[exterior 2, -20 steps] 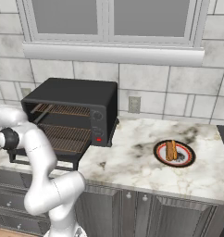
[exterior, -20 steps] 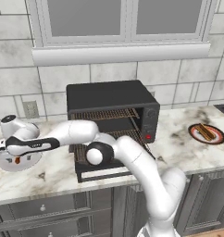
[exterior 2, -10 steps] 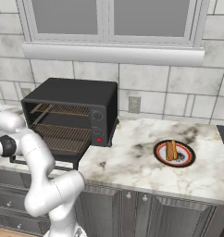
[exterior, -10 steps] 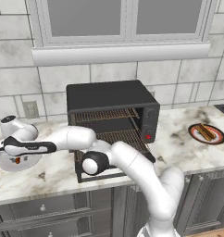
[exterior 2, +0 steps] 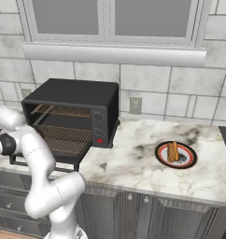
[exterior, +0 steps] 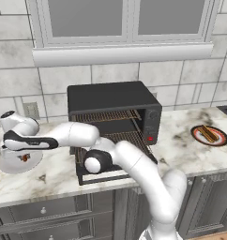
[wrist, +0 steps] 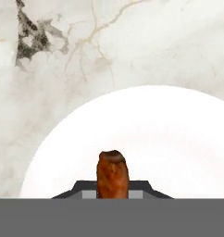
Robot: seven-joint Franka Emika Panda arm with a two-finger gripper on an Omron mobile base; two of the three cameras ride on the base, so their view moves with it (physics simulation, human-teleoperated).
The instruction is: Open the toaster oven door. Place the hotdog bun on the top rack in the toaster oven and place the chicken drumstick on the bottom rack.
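Hand view looks straight down on a white plate (wrist: 178,139) with the drumstick (wrist: 112,173) rising between the finger tips, its long axis running away from the gripper (wrist: 112,187); the jaws seem closed on it, though the contact itself is hidden. From the left base view the gripper (exterior: 22,157) sits over the plate (exterior: 7,164), well left of the oven (exterior: 113,108), whose door (exterior: 110,174) is down. The bun (exterior 2: 173,151) lies on the far-right plate (exterior 2: 188,161). Next, I judge, a carry rightward to the bottom rack (exterior: 116,140).

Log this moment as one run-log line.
oven door: open | gripper: shut on chicken drumstick, over white plate | hotdog bun: on red-rimmed plate
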